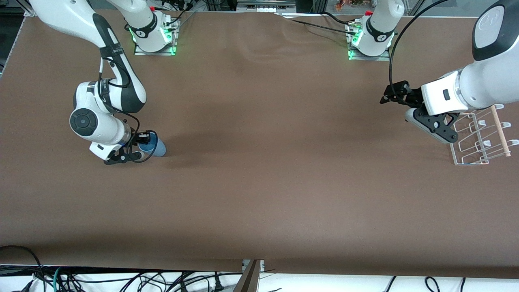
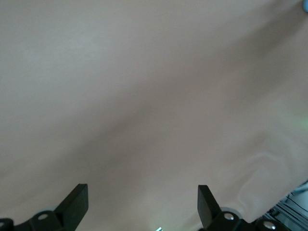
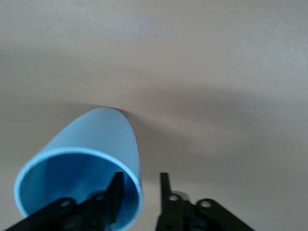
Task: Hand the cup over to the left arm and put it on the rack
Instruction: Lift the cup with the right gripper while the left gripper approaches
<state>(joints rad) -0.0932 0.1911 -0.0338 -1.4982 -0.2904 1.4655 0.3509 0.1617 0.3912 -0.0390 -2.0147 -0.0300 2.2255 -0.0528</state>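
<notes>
The light-blue cup [image 1: 157,147] stands upright on the brown table near the right arm's end, its mouth toward my right gripper [image 1: 142,145]. In the right wrist view the right gripper [image 3: 139,185] is closing and straddles the cup's [image 3: 103,134] rim, one finger inside the mouth and one outside, with a gap to the wall on each side. My left gripper [image 1: 389,96] is open and empty above the table beside the rack [image 1: 480,140]. In the left wrist view the left gripper [image 2: 142,197] has only bare table between its fingers.
The rack stands at the left arm's end of the table with a wooden dowel [image 1: 501,132] across it. The arm bases [image 1: 154,36] [image 1: 371,40] stand along the table edge farthest from the front camera. Brown tabletop [image 1: 263,162] spans between cup and rack.
</notes>
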